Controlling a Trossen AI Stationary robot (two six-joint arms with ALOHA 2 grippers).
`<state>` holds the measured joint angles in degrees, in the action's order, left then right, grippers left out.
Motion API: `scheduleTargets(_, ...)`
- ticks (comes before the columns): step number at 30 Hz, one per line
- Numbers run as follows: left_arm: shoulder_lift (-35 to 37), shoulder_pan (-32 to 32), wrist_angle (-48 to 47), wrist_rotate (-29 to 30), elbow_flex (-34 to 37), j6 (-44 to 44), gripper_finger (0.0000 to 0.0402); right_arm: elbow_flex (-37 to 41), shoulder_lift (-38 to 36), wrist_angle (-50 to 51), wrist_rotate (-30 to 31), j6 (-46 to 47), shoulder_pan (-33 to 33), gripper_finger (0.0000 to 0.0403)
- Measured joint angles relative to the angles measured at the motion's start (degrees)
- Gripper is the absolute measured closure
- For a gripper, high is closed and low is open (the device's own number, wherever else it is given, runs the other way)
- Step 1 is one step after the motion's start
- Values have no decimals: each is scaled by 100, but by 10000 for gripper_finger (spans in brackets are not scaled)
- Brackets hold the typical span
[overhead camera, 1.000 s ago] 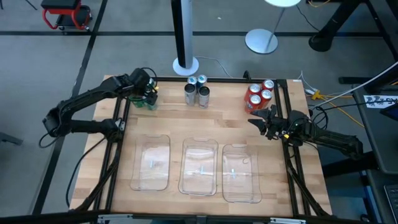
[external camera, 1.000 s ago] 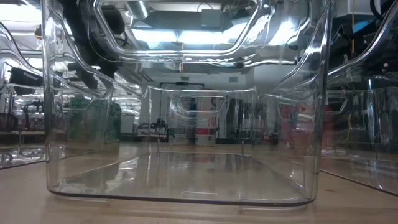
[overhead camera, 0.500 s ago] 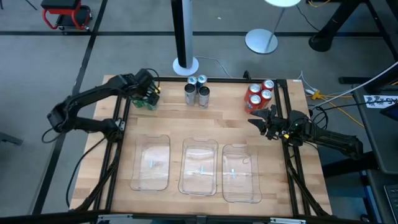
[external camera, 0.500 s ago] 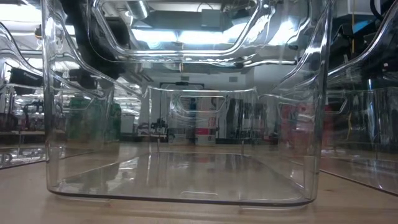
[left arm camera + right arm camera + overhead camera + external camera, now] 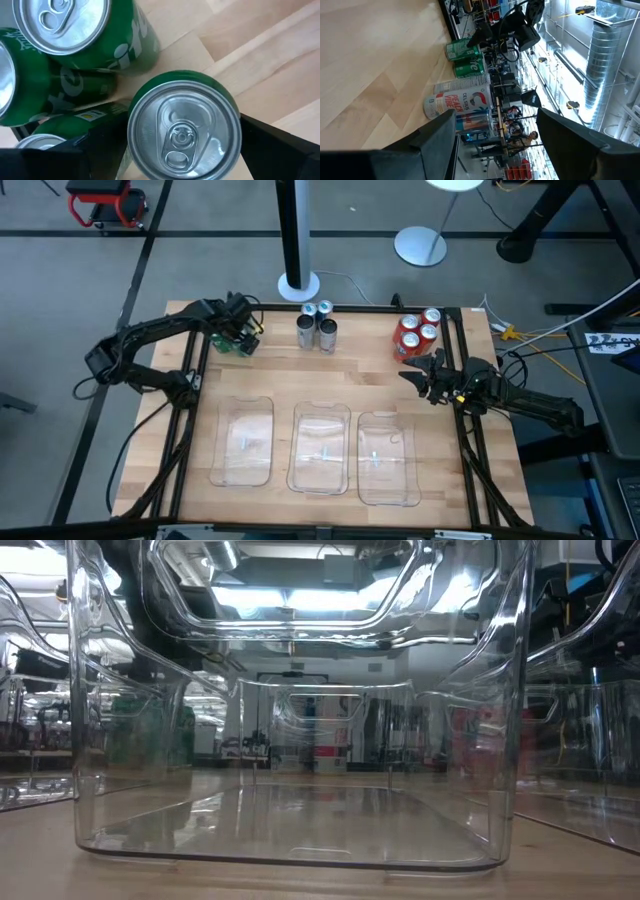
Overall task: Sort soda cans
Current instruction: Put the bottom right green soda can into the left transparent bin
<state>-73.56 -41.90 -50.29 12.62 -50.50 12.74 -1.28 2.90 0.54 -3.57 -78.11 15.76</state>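
A: Well, where are the soda cans?

B: All at the 12 o'clock edge of the table (image 5: 200,492) — green cans (image 5: 232,345) toward 10 o'clock, silver-grey cans (image 5: 316,326) at 12, red cans (image 5: 417,332) toward 2. None is in a tray yet.

A: And the trays?

B: 3 clear trays in a row toward 6 o'clock: left tray (image 5: 243,440), middle tray (image 5: 321,447), right tray (image 5: 388,457). Each looks empty.

A: Grippers?

B: The left gripper (image 5: 241,332) is down over the green cluster; its wrist view shows 1 green can (image 5: 184,131) between spread fingers (image 5: 275,145) — I can't tell whether they touch it. The right gripper (image 5: 424,372) waits near 3 o'clock, just short of the red cans, fingers (image 5: 570,137) apart and holding nothing.

A: How will a can handle?

B: Rigid, smooth and probably slippery — thin walls dent if squeezed hard. I'd grip mid-body across the width, upright, clear of its close neighbours.
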Motion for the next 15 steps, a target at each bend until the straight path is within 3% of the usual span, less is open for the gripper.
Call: scheduleTargets(15, -93, 23, 243, -92, 35, 489, 68, 0, 1, 2, -4, 0, 1, 125)
